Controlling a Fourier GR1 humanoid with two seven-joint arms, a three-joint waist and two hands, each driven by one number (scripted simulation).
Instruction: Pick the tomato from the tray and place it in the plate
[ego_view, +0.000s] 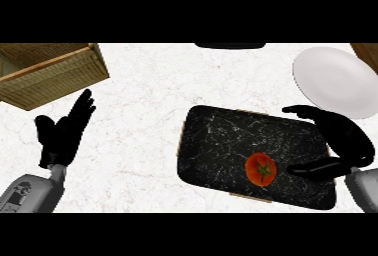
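Note:
A red tomato (260, 169) with a green stem lies on the black marbled tray (221, 145), slightly below its middle. My right hand (345, 142) hovers over the tray's right edge, just right of the tomato, fingers and thumb curved but spread apart, touching nothing. The thumb reaches toward the tomato with a small gap left. A white plate (336, 80) sits at the upper right, beyond the tray. My left hand (65, 131) rests open at the left, fingers pointing up, far from the tray.
A wicker basket (52, 72) stands at the upper left corner. A dark object (230, 45) shows at the top edge. A brown wooden piece (368, 52) shows at the top right corner. The white marble counter (140, 150) lies between the left hand and the tray.

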